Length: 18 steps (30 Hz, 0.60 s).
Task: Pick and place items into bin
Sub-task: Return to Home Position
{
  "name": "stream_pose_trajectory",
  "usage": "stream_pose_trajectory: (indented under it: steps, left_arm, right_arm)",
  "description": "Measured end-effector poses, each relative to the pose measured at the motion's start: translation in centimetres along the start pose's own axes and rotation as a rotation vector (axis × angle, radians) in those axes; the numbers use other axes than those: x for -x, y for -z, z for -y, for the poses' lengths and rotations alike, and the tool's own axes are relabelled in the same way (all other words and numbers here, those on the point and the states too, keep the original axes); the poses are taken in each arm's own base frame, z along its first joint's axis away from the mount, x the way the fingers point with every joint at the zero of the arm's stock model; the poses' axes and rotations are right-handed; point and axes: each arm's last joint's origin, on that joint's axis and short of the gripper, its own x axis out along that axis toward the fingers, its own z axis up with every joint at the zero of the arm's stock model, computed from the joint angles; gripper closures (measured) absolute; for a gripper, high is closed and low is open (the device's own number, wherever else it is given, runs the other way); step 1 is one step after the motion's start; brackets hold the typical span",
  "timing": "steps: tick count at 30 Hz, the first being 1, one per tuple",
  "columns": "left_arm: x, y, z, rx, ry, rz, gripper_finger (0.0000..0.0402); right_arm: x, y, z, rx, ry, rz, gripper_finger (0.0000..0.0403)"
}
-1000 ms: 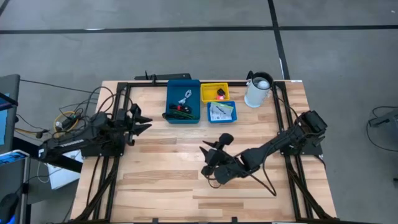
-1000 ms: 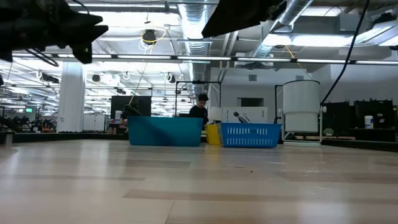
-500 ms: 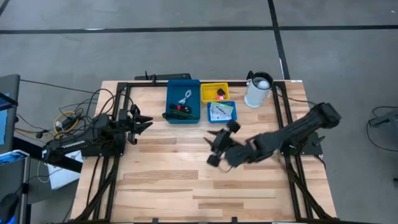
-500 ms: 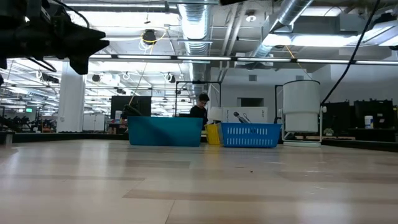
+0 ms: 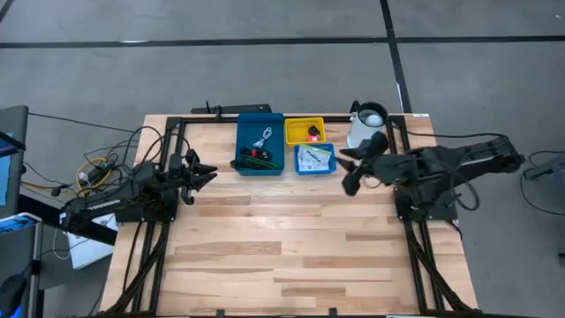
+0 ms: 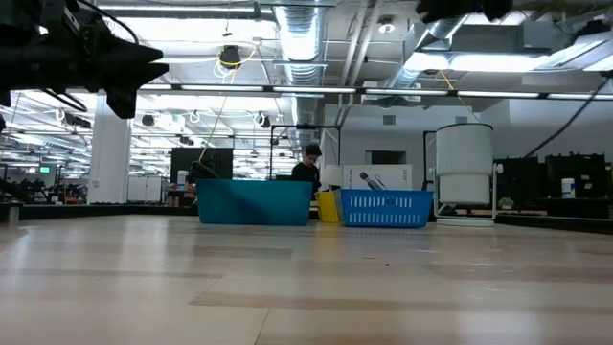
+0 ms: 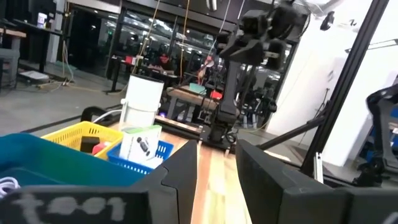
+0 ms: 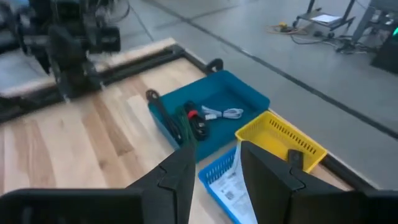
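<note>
Since the cables (image 5: 256, 155) already sit in the dark blue bin (image 5: 239, 141) just past the right gripper (image 5: 349, 170), with the cards (image 5: 311, 157) in the blue basket (image 5: 333, 159) right beside it, its fingers (image 8: 180, 180) hang spread and empty; left gripper (image 5: 207, 170), spread too, waits across that bin

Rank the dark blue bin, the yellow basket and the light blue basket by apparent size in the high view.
Largest: dark blue bin, clearly.
Then: yellow basket and light blue basket, which look about alike, so they are left unranked against each other.
</note>
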Motion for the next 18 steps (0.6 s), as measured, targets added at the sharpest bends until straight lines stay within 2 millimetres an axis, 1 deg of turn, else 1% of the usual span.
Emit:
stream_pose_trajectory:
  steps: [2,4,7,10,13,16,18]
  left_arm:
    - [0.0,0.0,0.0,0.013,0.000,-0.001,0.0302]
    - [0.0,0.1,0.0,0.027,-0.002,-0.006,0.0302]
    - [0.0,0.1,0.0,0.035,-0.005,-0.013,0.0302]
    - [0.0,0.1,0.0,0.036,-0.005,-0.013,0.0302]
    - [0.0,0.1,0.0,0.036,-0.004,-0.010,0.0302]
    - [0.0,-0.1,0.0,0.030,-0.021,0.017,0.0302]
    - [0.0,-0.4,-0.1,0.020,-0.062,0.067,0.0302]
  right_arm:
    - [0.2,1.6,1.0,-0.048,-0.008,0.045,0.0281]
    - [-0.1,3.8,1.7,-0.087,-0.034,0.101,0.0281]
    - [-1.3,7.9,2.3,-0.125,-0.084,0.176,0.0281]
    - [-2.6,12.0,2.8,-0.172,-0.193,0.258,0.0281]
    - [-3.1,14.8,3.2,-0.158,-0.418,0.375,0.0281]
    - [-2.7,16.4,3.6,-0.082,-0.702,0.503,0.0281]
    - [-2.4,17.0,3.8,-0.038,-0.850,0.541,0.0281]
